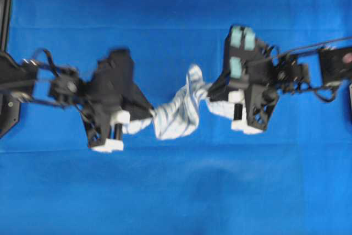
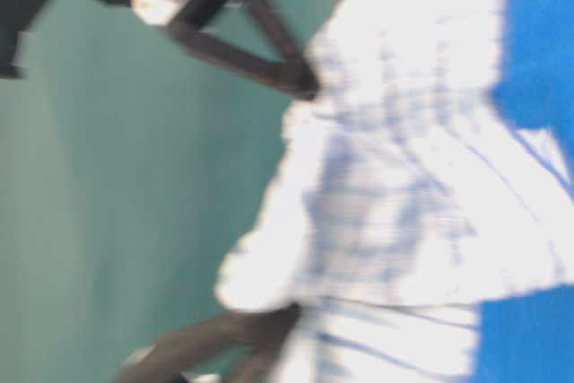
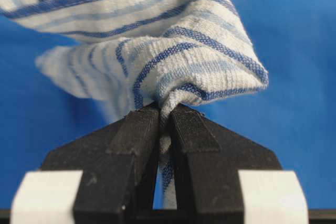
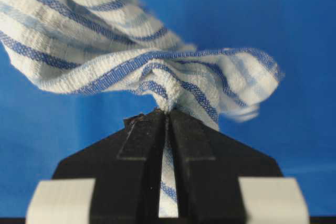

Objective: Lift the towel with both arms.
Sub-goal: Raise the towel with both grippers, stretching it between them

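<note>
Lifting evenly is what the step in hand is judged to call for, since the towel (image 1: 176, 115) is already pinched at both ends. In the left wrist view the left end effector (image 3: 164, 109) is seen closed on a gathered fold of the cloth, the striped fabric bunched between the two black fingers (image 3: 131, 135) and running down the slit between them. In the right wrist view the right end effector (image 4: 167, 113) is likewise closed on a bunched edge of the cloth.

In the overhead view the towel is found at the centre of the frame, slung between the two end effectors above the blue table (image 1: 176, 191). Its long axis is laid roughly left to right across the frame, tilted slightly so that the right end sits a little higher in the picture than the left. The middle is crumpled and sagging, with a loose flap pointing toward the top of the frame. In the table-level view only a blurred white mass of cloth is given, so whether the lowest fold is clear of the table cannot be told.

For the lift to go well, both arms are best raised together at a matched pace, the grips being kept shut. The spacing is best kept steady: a wider spread could tear a pinched edge free, a narrower one would let the middle droop lower.
</note>
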Available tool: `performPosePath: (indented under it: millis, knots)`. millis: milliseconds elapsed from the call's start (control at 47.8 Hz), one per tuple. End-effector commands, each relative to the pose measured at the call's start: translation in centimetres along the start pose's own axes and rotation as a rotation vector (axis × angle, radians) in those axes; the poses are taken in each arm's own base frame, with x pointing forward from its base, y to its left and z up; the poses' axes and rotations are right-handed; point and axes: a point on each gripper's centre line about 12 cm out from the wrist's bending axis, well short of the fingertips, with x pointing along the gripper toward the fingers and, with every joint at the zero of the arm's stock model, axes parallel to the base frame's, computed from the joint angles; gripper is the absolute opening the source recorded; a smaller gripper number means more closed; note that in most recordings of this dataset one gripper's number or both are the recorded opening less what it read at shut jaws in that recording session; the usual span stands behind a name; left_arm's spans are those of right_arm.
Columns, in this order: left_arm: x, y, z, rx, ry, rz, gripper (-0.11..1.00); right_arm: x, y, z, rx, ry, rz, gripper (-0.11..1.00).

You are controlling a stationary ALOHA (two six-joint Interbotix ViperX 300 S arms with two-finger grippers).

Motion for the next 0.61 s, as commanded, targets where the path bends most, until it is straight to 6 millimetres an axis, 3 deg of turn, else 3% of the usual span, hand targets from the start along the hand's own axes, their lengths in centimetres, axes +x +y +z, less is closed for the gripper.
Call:
performPosePath:
  millis: [0,272,586]
  knots:
    - [-2.4,1.0,2.8,-0.018,-0.082,0.023,0.03,-2.9,-0.3,2.6,-0.003,-0.075,-0.009,0.07]
    - [-7.1,4.4,6.8,-0.059,-0.206,0.122,0.03,-8.6,-2.1,6.3,-0.034,-0.191,-0.09,0.07]
    - [-10.3,5.5,11.3,-0.062,-0.262,0.167,0.03,-14.0,-2.5,9.8,-0.035,-0.281,-0.128,0.07]
